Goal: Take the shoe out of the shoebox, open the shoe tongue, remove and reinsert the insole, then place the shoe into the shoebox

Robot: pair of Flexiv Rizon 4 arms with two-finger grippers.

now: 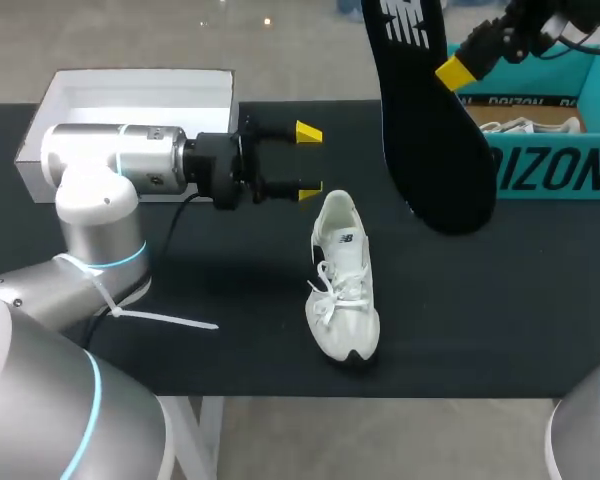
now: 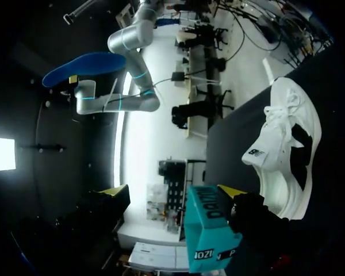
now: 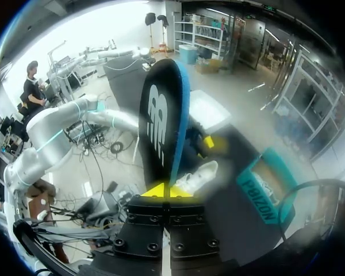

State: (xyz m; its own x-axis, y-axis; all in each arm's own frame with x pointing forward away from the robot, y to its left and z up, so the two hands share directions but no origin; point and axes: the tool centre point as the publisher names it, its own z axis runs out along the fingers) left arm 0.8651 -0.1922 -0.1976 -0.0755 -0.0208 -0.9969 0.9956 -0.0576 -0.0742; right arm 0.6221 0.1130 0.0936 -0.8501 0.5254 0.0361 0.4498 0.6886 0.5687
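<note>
The black surface point(image 1: 480, 320) carries a teal cardboard shoebox point(image 1: 550, 170) at its far right edge and a white open box point(image 1: 130, 95) at the far left. My right gripper point(image 3: 167, 191) pinches the long black insole point(image 1: 425, 130), blue beneath, raised beside the shoebox. The white lace-up sneaker point(image 1: 342, 280) lies mid-surface, with bare surface around it toward the near edge. My left gripper point(image 1: 308, 160) hangs wide open just beside its heel.

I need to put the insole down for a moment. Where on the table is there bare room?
Barest: the table right of the shoe, in front of the teal box. A narrower patch lies between the shoe and the left arm. Crowded behind the shoe: the open left gripper and the insole in the right gripper.
</note>
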